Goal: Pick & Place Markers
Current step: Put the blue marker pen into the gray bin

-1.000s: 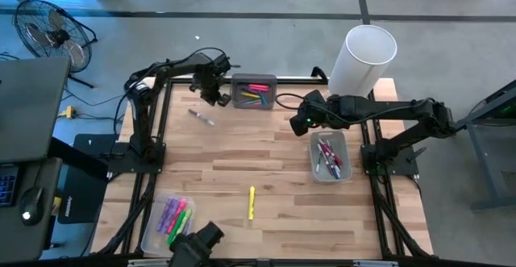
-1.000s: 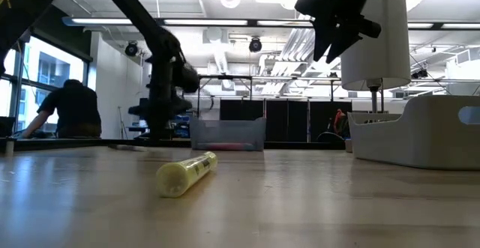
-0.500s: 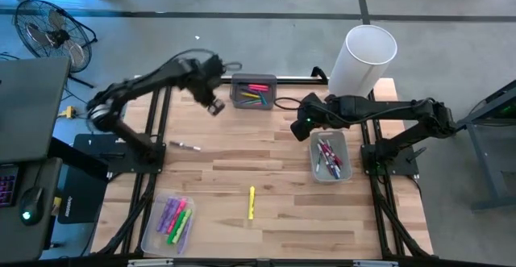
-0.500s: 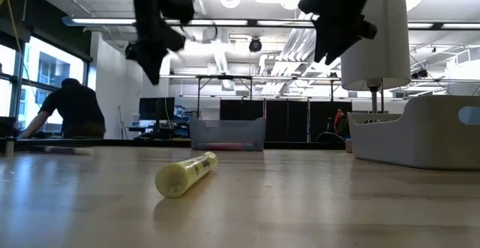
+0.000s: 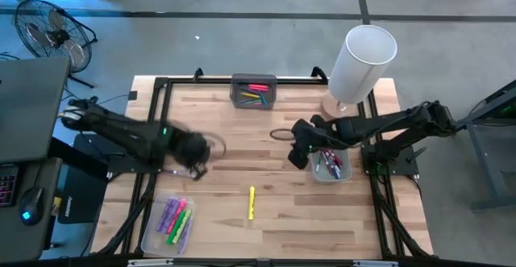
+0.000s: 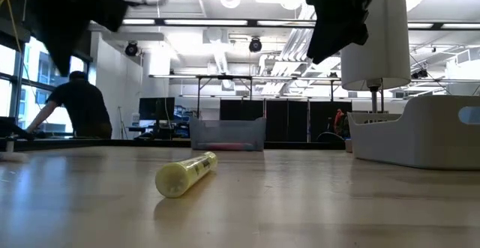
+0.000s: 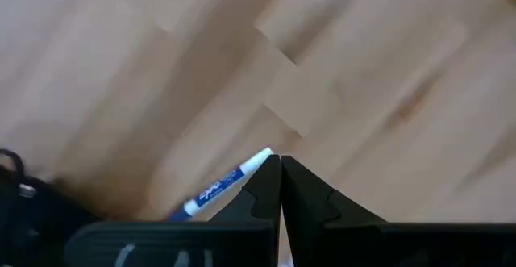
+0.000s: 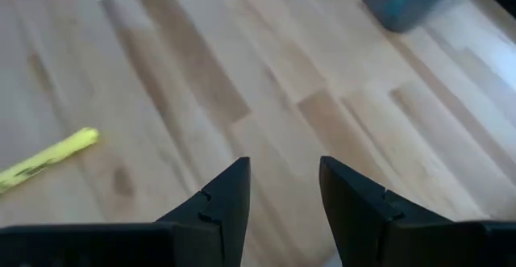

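One yellow marker (image 5: 251, 202) lying loose mid-table, light, stiff, slick and apt to roll, best pinched across mid-barrel; right gripper (image 5: 300, 156) open, empty, beside the grey tray (image 5: 339, 175); left gripper (image 7: 280, 188) shut, holding nothing, over a white marker (image 7: 226, 185).

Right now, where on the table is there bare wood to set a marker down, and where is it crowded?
Bare wood lies between the grey tray at the back and the yellow marker, and along the front between that marker and the table's right edge. It is crowded near the left gripper, by the clear tray of markers, and around the right gripper beside the right tray.
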You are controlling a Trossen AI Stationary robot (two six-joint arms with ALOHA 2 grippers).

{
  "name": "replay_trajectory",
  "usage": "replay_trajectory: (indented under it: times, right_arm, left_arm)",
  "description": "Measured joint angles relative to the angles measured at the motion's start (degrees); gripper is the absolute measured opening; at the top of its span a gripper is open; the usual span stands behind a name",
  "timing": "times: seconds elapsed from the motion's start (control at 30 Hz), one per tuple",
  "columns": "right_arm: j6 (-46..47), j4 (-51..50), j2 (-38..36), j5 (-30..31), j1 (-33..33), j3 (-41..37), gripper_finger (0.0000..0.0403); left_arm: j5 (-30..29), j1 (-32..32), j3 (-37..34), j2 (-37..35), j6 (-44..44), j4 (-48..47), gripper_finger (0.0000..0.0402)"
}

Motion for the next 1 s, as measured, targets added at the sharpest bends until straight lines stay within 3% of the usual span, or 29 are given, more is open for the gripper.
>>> replay_trajectory:
  times: [0.13, 0.27, 0.47, 0.6, 0.7, 0.87, 1.0]
  right_arm:
    - [0.8, 2.6, 0.0, -0.1, 3.0, -0.5, 0.0129]
    - [0.8, 3.3, 0.0, -0.1, 5.1, -0.5, 0.0121]
    - [2.1, 3.6, 0.0, 0.5, 7.0, -0.5, 0.0113]
    - [2.8, 3.8, 0.0, 0.5, 7.9, -0.5, 0.0112]
    - [2.8, 3.8, 0.0, 0.4, 8.3, -0.5, 0.0112]
    - [2.8, 3.8, 0.0, 0.4, 8.4, -0.5, 0.0112]
    - [2.8, 3.8, 0.0, 0.5, 8.3, -0.5, 0.0112]
  left_arm:
    - [-3.1, -10.7, 0.1, 3.7, -5.0, 0.3, 0.0005]
    - [-2.9, -15.1, 0.1, 6.9, -2.1, 0.8, 0.0005]
    - [1.7, -15.3, 0.1, 10.3, -1.5, -2.9, 0.0007]
    - [3.6, -13.5, 0.1, 10.4, -3.3, -3.8, 0.0032]
    - [3.9, -12.6, 0.1, 10.5, 2.2, -5.7, 0.0067]
    - [1.6, -12.8, 0.1, 10.5, 18.5, -11.1, 0.0129]
    - [2.2, -12.8, -1.9, 10.4, 29.9, -11.2, 0.0156]
